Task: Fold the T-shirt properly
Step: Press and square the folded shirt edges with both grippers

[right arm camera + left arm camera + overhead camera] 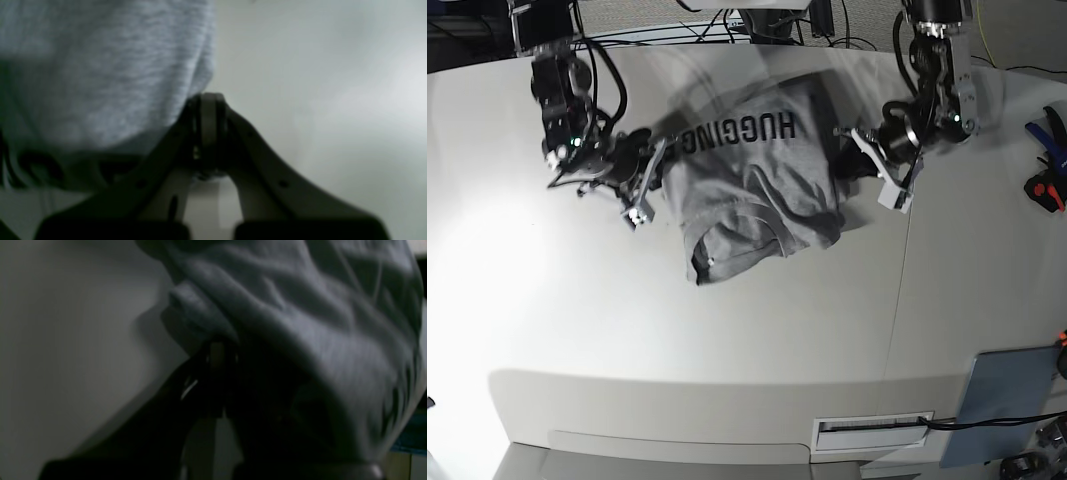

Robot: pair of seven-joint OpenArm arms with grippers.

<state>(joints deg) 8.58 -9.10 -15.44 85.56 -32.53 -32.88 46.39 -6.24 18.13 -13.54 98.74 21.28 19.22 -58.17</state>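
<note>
Shirt [752, 190] hangs bunched between your two arms above table [727, 330], lettering row running arm to arm. Left gripper [218, 355] clamped on cloth at one side; right gripper [208, 110] pinched on opposite edge. Both equally near; lower together.

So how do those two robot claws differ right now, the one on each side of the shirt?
In the base view, the right gripper grips the grey T-shirt at its lettered edge, the left gripper at the other end of the lettering. In the left wrist view cloth drapes over the left gripper, while in the right wrist view the right gripper shows bare, cloth beside it. Both are shut on the shirt.
</note>
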